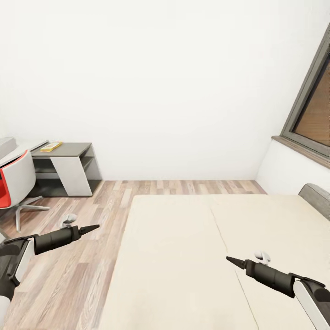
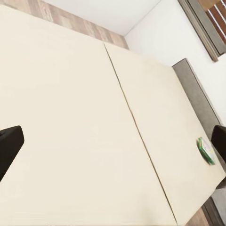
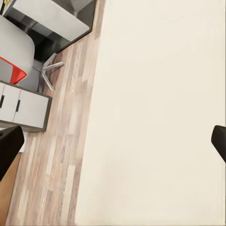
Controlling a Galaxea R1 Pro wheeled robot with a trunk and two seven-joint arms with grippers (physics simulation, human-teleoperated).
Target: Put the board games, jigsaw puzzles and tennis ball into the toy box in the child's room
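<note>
**Two empty grippers over the bed, one game barely in sight**

Both my grippers hang released: my left gripper [image 1: 94,227] over the wood floor [image 1: 68,284] beside the bed [image 1: 183,256], my right gripper [image 1: 231,260] above the mattress. In the left wrist view a small green-edged thing [image 2: 205,150], possibly a board game, lies near the bed's far edge by the grey headboard [image 2: 197,99], too small to be sure. On the grey table [image 1: 68,151] against the wall lies a yellow flat item [image 1: 51,146]. A red-and-white chair [image 1: 16,181] stands before it, cut off at the picture's edge.
</note>
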